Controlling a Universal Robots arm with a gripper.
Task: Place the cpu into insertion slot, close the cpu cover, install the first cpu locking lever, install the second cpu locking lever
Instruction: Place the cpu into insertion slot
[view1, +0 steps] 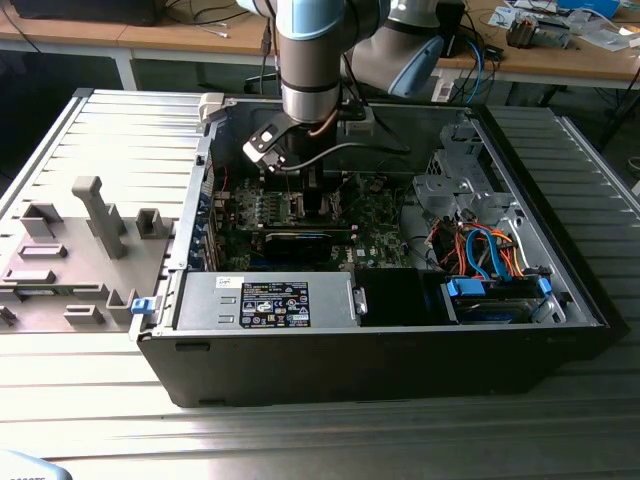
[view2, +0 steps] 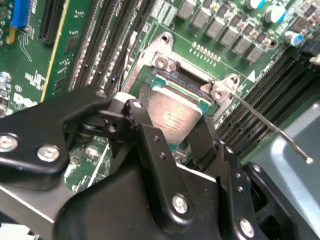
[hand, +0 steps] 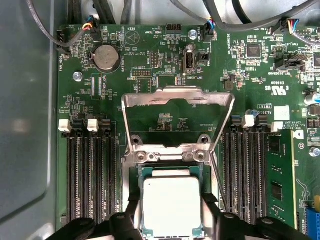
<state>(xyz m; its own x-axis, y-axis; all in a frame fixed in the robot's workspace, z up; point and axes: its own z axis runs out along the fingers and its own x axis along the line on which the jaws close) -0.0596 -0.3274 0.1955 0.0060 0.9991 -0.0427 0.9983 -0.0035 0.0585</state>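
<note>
While the arm reaches down into the open computer case (view1: 380, 360), its gripper (view1: 300, 178) hangs over the green motherboard (view1: 380, 225). If a clock face is laid on the case as the exterior view shows it, the gripper is at about eleven o'clock. The grey power supply (view1: 265, 300) lies at about seven o'clock, and the bundle of orange and blue cables (view1: 480, 250) at about four o'clock.

In both wrist views the gripper (view2: 172, 120) (hand: 172, 212) has its two black fingers (view2: 145, 135) (hand: 131, 220) closed on the cpu (view2: 175, 117) (hand: 172, 205), one finger against each of two opposite edges. The cpu shows its dull silver top and sits directly over the insertion slot (view2: 172, 81) (hand: 170, 171), inside the slot's rim. I cannot tell if it is fully seated or just above the contacts.

The cpu cover (hand: 177, 97) is swung open. It stands up from its hinge at the slot's edge on the side of the round coin battery (hand: 106, 56), and the board is visible through its window. A thin locking lever (view2: 272, 130) is released and sticks out free from the corner of the slot, over the long black memory slots (view2: 260, 100). More memory slots (hand: 90, 170) run along both sides of the slot.
</note>
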